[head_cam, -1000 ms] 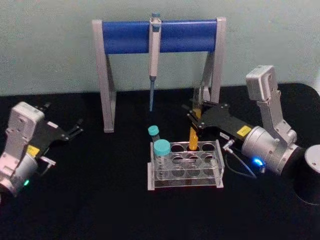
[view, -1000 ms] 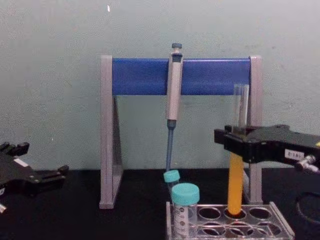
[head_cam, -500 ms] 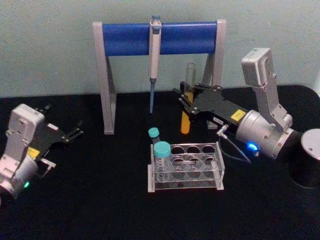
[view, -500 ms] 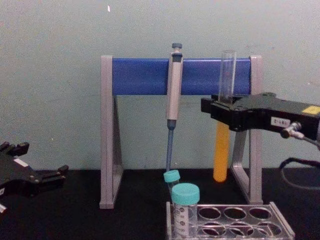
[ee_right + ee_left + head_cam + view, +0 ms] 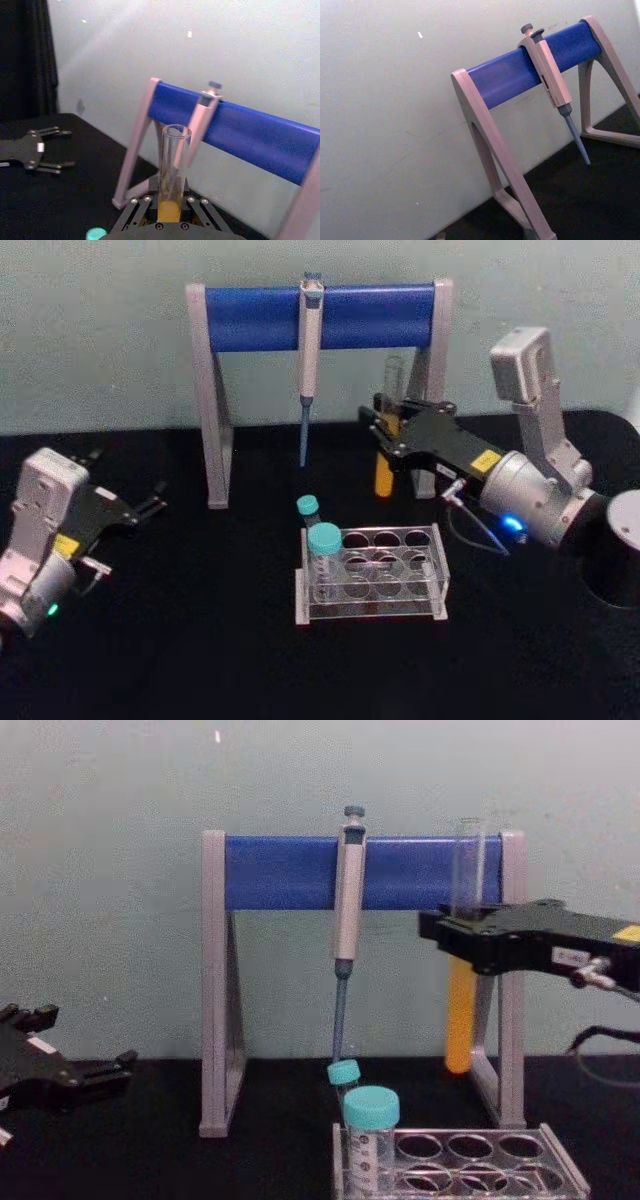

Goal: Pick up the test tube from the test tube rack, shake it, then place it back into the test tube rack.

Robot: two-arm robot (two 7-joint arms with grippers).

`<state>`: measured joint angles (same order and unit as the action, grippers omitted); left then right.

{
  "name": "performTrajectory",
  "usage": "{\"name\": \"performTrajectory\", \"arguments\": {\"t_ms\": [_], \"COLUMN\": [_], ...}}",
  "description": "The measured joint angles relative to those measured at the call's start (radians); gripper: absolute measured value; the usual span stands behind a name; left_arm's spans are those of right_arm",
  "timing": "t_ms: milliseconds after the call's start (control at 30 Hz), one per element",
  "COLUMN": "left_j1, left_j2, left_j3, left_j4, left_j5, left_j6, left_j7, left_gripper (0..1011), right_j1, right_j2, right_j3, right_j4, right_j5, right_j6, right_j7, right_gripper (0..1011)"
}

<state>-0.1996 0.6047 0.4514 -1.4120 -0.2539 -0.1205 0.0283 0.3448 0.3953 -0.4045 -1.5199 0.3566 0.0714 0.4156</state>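
The test tube (image 5: 384, 478) is a tall clear glass tube with orange-yellow liquid in its lower half. It hangs upright in the air behind the test tube rack (image 5: 371, 613), clear of the holes. My right gripper (image 5: 386, 436) is shut on the test tube (image 5: 460, 1015) at about mid-height. The right wrist view has the open mouth of the test tube (image 5: 173, 165) rising between the right gripper (image 5: 170, 209) fingers. The clear plastic test tube rack (image 5: 563, 1160) stands on the black table. My left gripper (image 5: 153, 503) rests open at the far left.
Two teal-capped tubes (image 5: 322, 540) stand at the rack's left end. Behind stands the grey-and-blue pipette stand (image 5: 260, 316) with a pipette (image 5: 309, 345) hanging from its bar; the tube is close to its right leg. A grey cylinder (image 5: 622, 532) sits at the right edge.
My right gripper lifted the test tube out of the rack, swung it up and left, and has now moved it back to the right. The left arm stayed put.
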Motion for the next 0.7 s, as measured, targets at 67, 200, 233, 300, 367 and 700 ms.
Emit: {"name": "performTrajectory", "arguments": {"t_ms": [67, 200, 233, 300, 367, 700], "left_j1": [0.000, 0.000, 0.000, 0.000, 0.000, 0.000], "left_j2": [0.000, 0.000, 0.000, 0.000, 0.000, 0.000], "left_j3": [0.000, 0.000, 0.000, 0.000, 0.000, 0.000], "left_j4": [0.000, 0.000, 0.000, 0.000, 0.000, 0.000], "left_j5": [0.000, 0.000, 0.000, 0.000, 0.000, 0.000], "left_j6": [0.000, 0.000, 0.000, 0.000, 0.000, 0.000], "left_j7": [0.000, 0.000, 0.000, 0.000, 0.000, 0.000], "left_gripper": [1001, 1001, 1001, 1001, 1001, 1001], "right_j1": [-0.016, -0.058, -0.068, -0.107, -0.121, -0.150], "right_j2": [0.011, 0.036, 0.042, 0.063, 0.072, 0.095], "right_j3": [0.013, 0.039, 0.044, 0.062, 0.066, 0.037], "right_j4": [-0.017, -0.063, -0.074, -0.117, -0.137, -0.198], "right_j5": [-0.003, -0.004, -0.004, -0.001, 0.003, 0.050], "right_j6": [0.004, 0.023, 0.029, 0.049, 0.057, 0.097], "right_j7": [-0.013, -0.033, -0.037, -0.043, -0.042, 0.023], "right_gripper": [230, 230, 230, 230, 230, 230]}}
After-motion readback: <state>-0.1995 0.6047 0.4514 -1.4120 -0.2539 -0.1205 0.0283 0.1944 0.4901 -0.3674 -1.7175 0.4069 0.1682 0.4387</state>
